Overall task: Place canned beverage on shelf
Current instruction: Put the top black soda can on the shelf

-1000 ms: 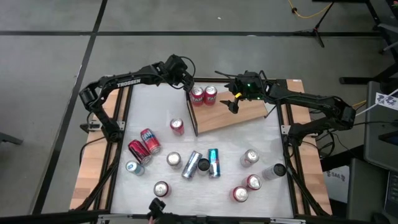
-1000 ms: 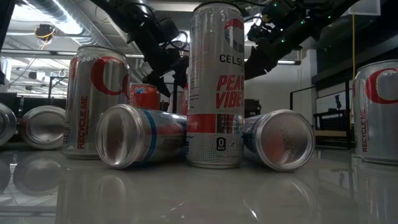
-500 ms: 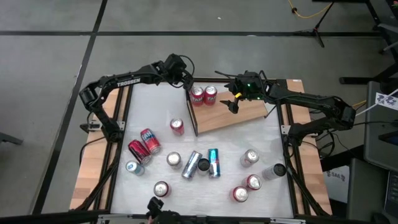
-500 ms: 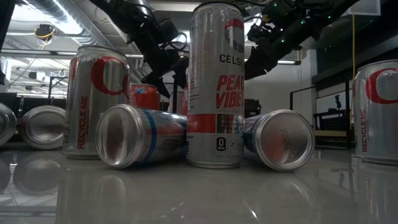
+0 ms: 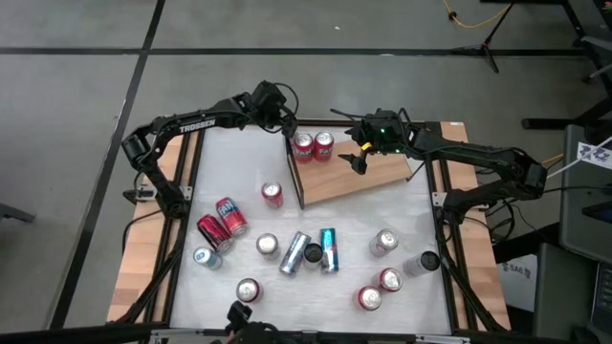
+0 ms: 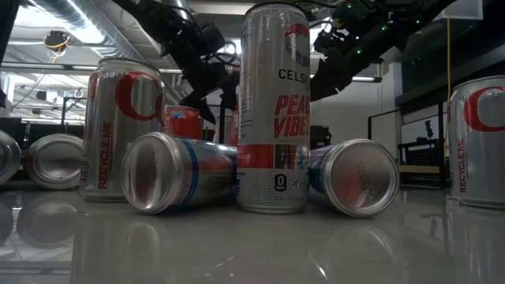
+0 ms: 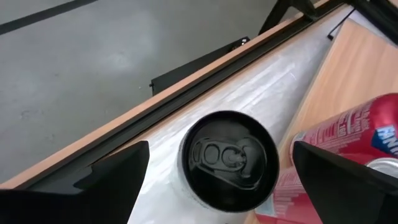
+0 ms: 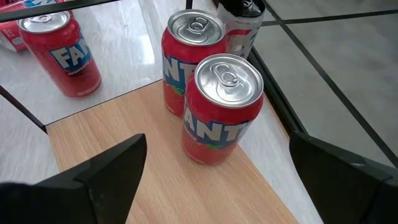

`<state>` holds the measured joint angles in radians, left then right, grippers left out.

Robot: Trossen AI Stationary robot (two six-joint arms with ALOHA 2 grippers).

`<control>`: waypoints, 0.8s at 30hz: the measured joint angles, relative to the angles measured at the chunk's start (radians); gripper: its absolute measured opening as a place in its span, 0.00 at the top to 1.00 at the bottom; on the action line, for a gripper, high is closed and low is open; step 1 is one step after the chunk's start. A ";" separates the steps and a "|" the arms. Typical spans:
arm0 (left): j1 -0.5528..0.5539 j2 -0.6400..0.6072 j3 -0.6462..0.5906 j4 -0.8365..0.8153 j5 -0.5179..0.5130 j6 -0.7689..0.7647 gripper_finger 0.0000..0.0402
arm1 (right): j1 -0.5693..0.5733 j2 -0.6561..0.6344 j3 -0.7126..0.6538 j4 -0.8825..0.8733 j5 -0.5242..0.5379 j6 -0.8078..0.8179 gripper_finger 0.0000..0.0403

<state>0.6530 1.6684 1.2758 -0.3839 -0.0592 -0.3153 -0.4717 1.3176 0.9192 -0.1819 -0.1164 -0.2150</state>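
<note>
Nothing on the worktop (image 5: 382, 205) has shifted since the earlier frames, and both arms hold the same stations as before.

**Nearest ground.** Loose cans (image 5: 295, 253) are scattered over the worktop, some upright, some on their sides. None of them is in play at this moment.

**Shelf.** Farther on, the shelf (image 5: 368, 177) lies askew: a flat wood-grain board with a dark rail (image 5: 296, 180) along its short edge. Two red cans (image 8: 221, 109) already stand upright on its far corner, touching or nearly so.

**Right arm.** The right arm (image 5: 469, 153) hangs above the shelf, its jaws spread wide and empty, looking down on the red pair. Treat it as waiting.

**Left arm.** The left arm (image 5: 191, 124) reaches to the far edge. Its jaws stand wide apart, one finger to each side of the black-lidded can (image 7: 228, 158), and are not closed on it.

**Task can.** It stands upright on the bare worktop, just beyond the shelf's far edge and close behind the red pair. It has a dark lid with the tab intact and a pale body with some red print.

**Step in hand.** Judged from this, you are at the pre-grasp stage. For the next move:
1. Lower the left jaws if needed to mid-body height.
2. Close squarely on the can.
3. Lift and carry it onto the shelf.

Take care, since the red cans stand close enough to be knocked.
</note>
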 joint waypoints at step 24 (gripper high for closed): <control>0.101 0.007 0.235 -0.166 0.084 -0.014 0.03 | 0.000 0.000 0.000 0.001 0.000 0.000 0.05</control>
<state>0.7543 1.6757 1.5111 -0.5498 0.0249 -0.3294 -0.4717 1.3178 0.9192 -0.1806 -0.1162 -0.2150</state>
